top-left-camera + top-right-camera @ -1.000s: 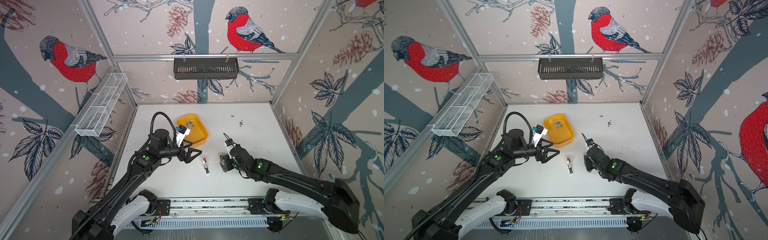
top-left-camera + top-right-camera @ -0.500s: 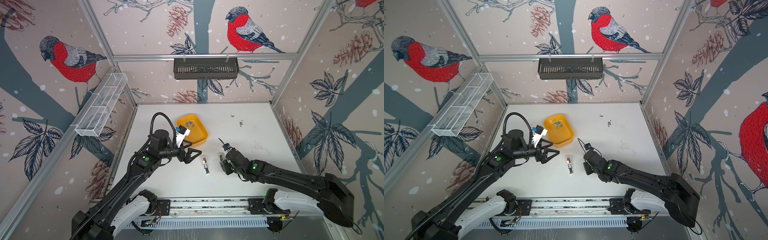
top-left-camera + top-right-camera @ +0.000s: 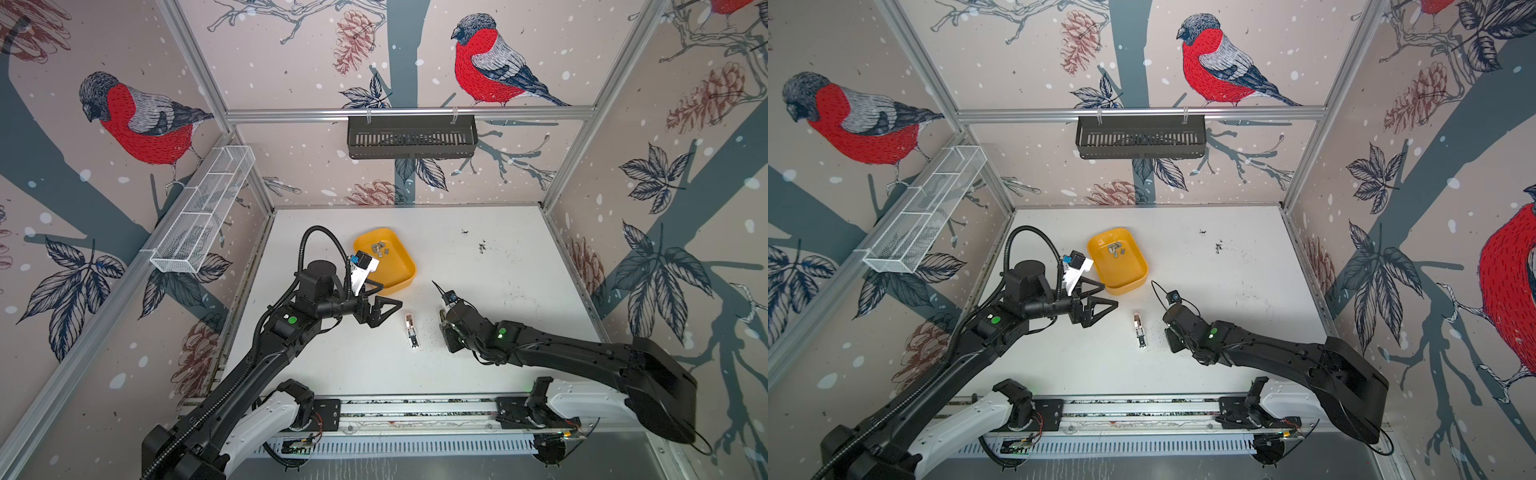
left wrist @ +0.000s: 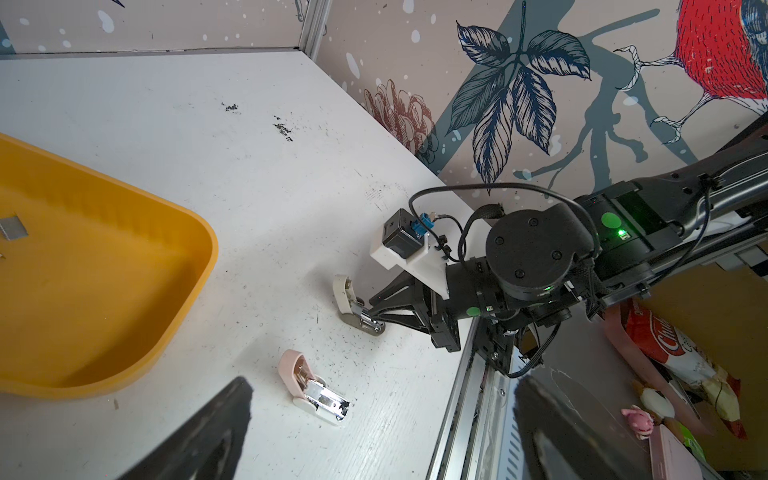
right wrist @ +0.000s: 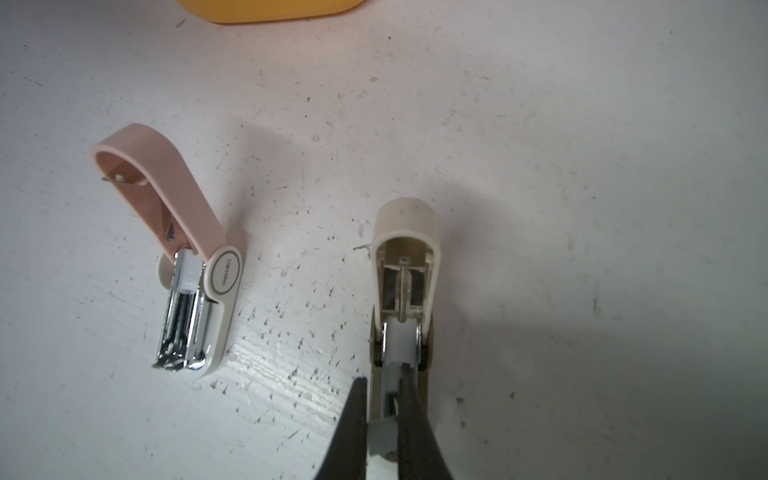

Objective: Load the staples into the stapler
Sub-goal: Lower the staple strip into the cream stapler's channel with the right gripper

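- Now your right gripper (image 5: 380, 386), clamped on a small strip of staples at the open beige stapler (image 5: 402, 270), has slid toward the front edge of the desk (image 3: 478, 374).
- Your left gripper (image 3: 391, 296) gapes empty; the other staples (image 3: 380, 248) sit in the yellow tray (image 3: 405, 276), and loading is under way.

Obstacles, mid-frame in both top views: yellow tray (image 3: 399, 284); below it, pink stapler (image 3: 411, 331); beige stapler (image 5: 405, 266) just beside, narrow gap between. Free: bare table (image 3: 511, 266), right of tray.

Bright, even light from above casts soft shadows; wide-angle edges bend noticeably.
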You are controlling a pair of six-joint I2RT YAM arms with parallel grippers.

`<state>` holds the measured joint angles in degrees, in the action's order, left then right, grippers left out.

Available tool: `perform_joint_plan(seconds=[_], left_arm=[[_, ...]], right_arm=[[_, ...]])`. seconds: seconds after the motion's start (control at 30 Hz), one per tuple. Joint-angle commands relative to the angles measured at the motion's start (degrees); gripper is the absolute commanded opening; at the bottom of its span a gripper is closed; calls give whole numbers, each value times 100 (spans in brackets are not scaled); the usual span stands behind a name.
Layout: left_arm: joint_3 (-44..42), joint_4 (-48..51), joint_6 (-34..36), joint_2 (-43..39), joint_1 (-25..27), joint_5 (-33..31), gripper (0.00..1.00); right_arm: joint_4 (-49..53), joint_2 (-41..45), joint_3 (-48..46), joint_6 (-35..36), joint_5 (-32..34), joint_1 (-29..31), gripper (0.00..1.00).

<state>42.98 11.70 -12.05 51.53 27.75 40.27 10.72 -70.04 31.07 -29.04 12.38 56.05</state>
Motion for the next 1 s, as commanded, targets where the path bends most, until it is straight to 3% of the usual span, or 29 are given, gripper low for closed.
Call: perform_joint_plan(seconds=[0.0,0.97], left_arm=[[-27,-221,28,-18,-13,5,98],[-36,-235,-7,-20,-13,-31,98]], right_arm=[[-110,-3,-24,-142,149,4,12],[-172,-71,-57,-257,239,28,11]])
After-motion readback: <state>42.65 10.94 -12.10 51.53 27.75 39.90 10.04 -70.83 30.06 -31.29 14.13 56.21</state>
